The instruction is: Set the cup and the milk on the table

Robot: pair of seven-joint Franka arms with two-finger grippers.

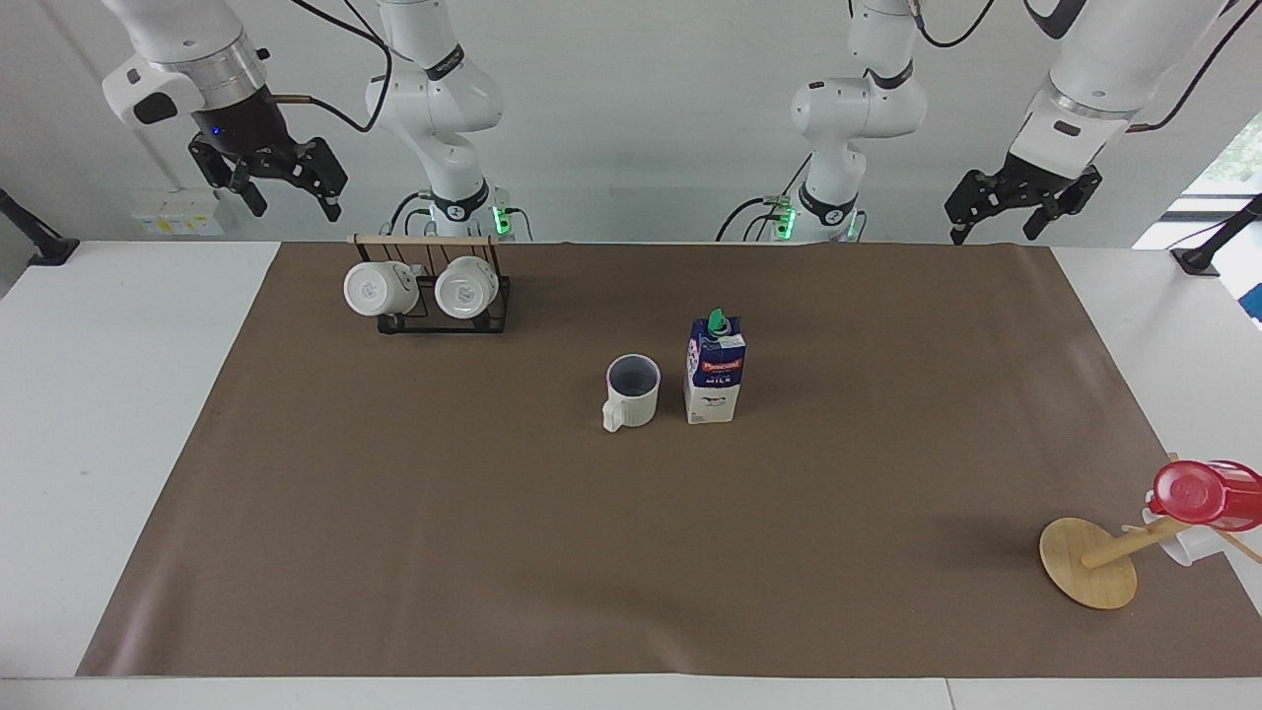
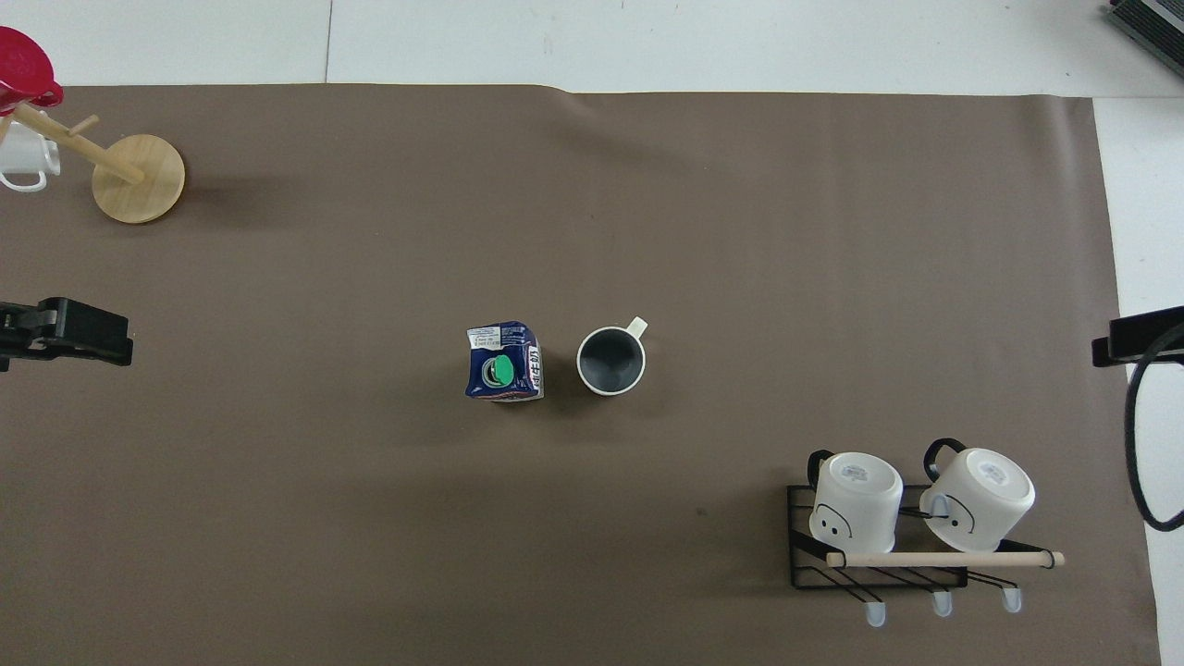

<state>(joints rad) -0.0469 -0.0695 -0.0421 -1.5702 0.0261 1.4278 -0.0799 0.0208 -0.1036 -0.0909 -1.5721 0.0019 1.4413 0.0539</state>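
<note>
1. cup (image 1: 632, 390) stands upright near the middle of the brown mat, mouth up, loop handle turned away from the robots. milk (image 1: 715, 369) stands upright just beside it, toward the left arm's end of the table; a narrow gap shows between them, not touching.
2. both rest on the table (image 1: 118, 414), nothing holding them. judged from this, the placing looks done.
3. left gripper (image 1: 1018, 209) hangs raised over the mat toward its own end, about midway between front and back, fingers spread apart, empty. right gripper (image 1: 284, 185) hangs high over the white tabletop beside the mug rack (image 1: 444, 296), fingers parted, holding nothing. both arms wait.
4. handling, cup: looks ceramic, stiff, likely moderate weight, faintly ribbed wall (some bite for the pads), chips if knocked. best hold would be across the rim wall or over the body; the handle is small.
5. handling, milk: coated card, smooth and a bit slick, gable top creased, green cap. tall and narrow, so tippy; squeeze too hard and the walls give. take it across the flat sides, around mid-height.
6. materials about: matte brown mat with slight ripples, black wire rack with a wooden rail carrying two glossy white mugs (image 2: 856, 499) on their sides, a tipped-looking wooden stand (image 1: 1088, 562) with a red translucent cup (image 1: 1205, 492).
</note>
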